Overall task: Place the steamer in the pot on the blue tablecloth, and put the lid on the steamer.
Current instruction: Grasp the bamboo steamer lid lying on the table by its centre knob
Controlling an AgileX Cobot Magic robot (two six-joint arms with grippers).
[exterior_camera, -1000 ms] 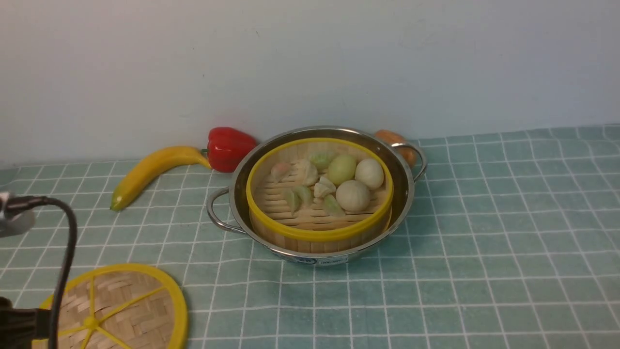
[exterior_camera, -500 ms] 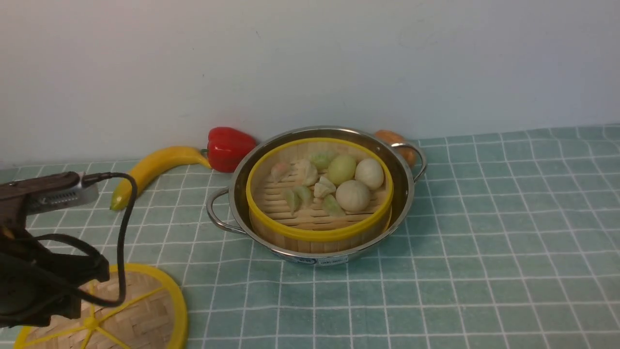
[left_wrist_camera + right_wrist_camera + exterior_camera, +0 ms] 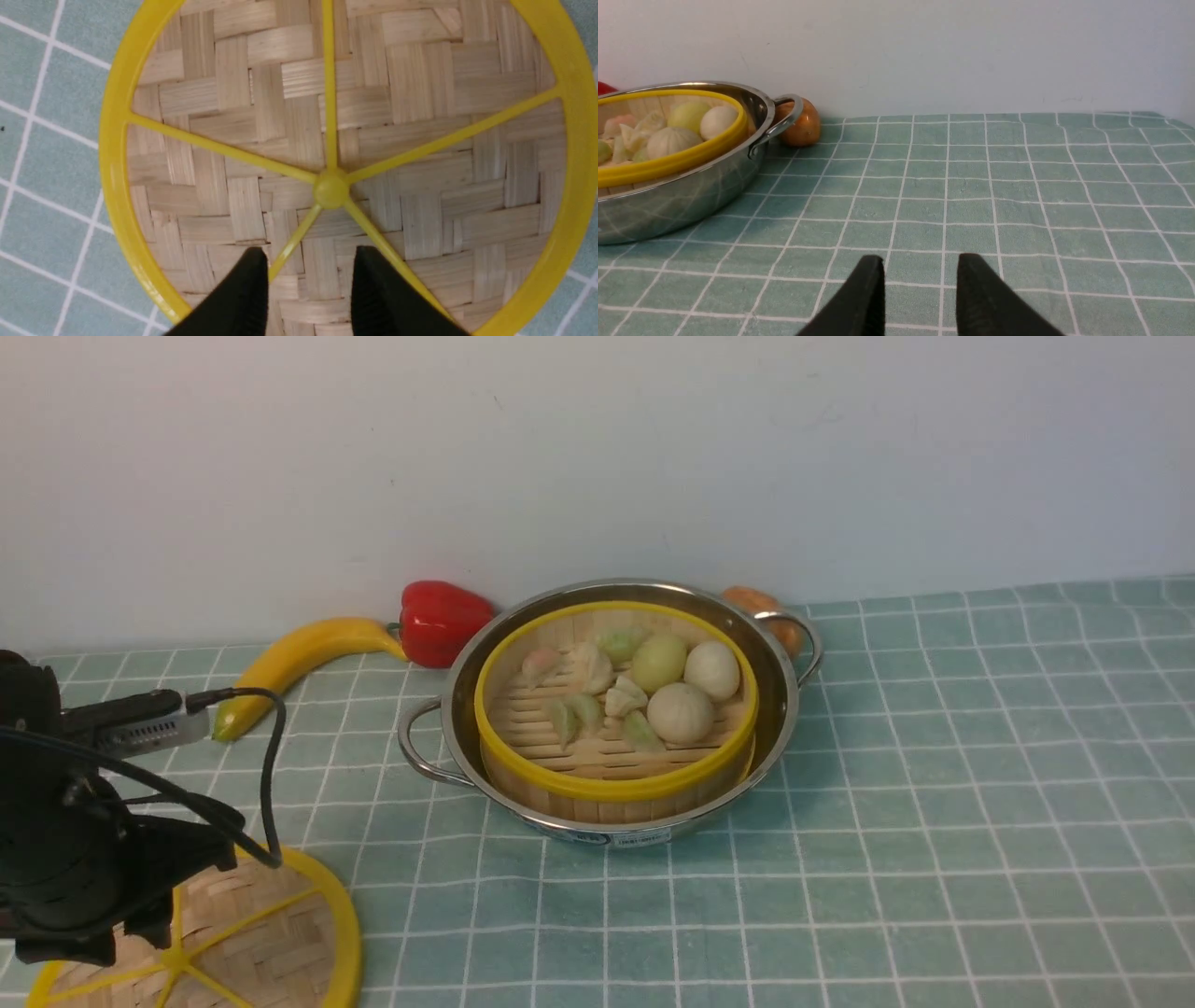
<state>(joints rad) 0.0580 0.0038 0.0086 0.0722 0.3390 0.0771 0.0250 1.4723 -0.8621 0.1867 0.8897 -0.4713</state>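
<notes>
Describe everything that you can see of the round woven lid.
The lid is a flat disc of pale woven bamboo strips with a yellow rim and five yellow spokes meeting at a centre knob. It lies flat on the blue tablecloth, at the robot's left, apart from the pot. The left hand hangs over it, open; contact is unclear.

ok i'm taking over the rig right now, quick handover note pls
Grippers: left gripper open and empty, poised over the lid just short of its knob; contact unclear. The right gripper is open and empty, low over bare cloth, apart from the pot.
Things: steamer sits inside the pot, uncovered. Lid lies flat on the cloth, front left.
Done: steamer in pot.
Left: grasp lid, set it on steamer.
</notes>
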